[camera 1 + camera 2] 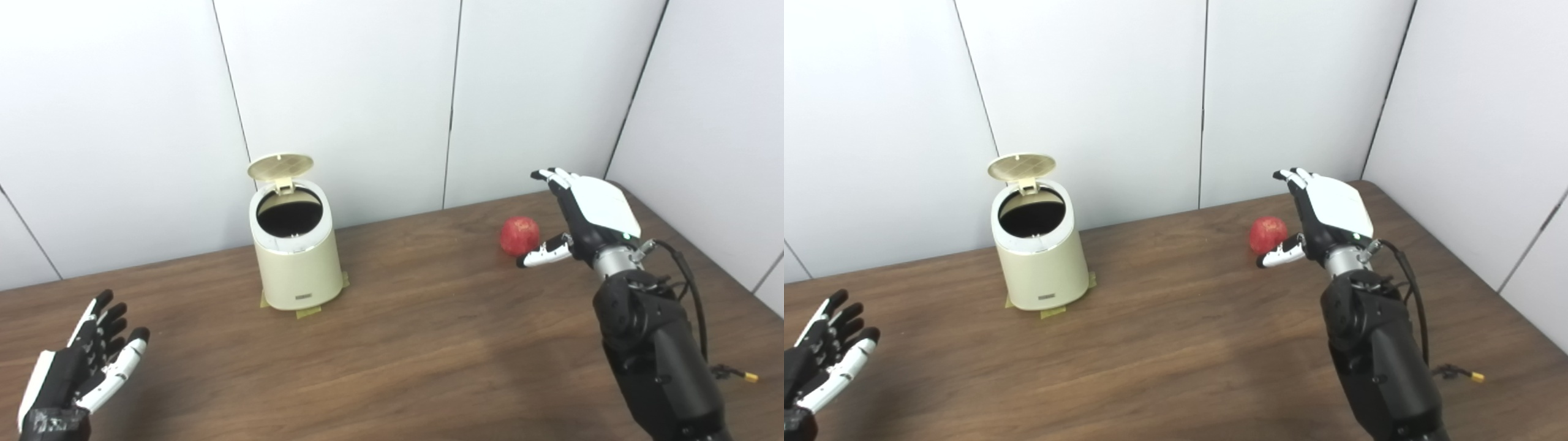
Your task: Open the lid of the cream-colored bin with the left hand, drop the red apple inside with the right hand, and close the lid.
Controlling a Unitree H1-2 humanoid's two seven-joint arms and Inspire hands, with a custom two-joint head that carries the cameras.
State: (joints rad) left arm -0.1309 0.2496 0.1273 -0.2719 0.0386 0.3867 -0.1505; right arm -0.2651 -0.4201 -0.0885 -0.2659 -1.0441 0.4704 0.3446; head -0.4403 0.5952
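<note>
The bin (pixel 297 251) stands toward the back left of the table (pixel 429 343), close to the wall (pixel 343 92), with its lid (pixel 280 166) swung up on the rear hinge and the dark mouth open to view. A small dark label (pixel 303 297) sits low on the bin's front, but its writing is too small to read. Bits of tape (pixel 308 312) show under the bin's base at front and sides. The apple (pixel 520 235) lies on the table toward the back right, well apart from the bin and near the wall's foot. The right hand (pixel 579 217) is raised just beside the apple on its right, fingers apart and pointing up and leftward, the thumb (pixel 542 253) reaching out low in front of the apple; whether the thumb touches the fruit cannot be told, and the hand grips nothing. The left hand (pixel 82 367) is at the near left corner, over the table, fingers spread and holding nothing, well apart from the bin. A black cable (pixel 692 288) loops off the right wrist, and a small yellow-tipped plug (pixel 748 376) hangs by the right forearm. Between bin and apple the wood is bare, and the front middle of the table is open too. The table's right edge runs close to the angled side wall (pixel 723 122), just beyond the right arm.
</note>
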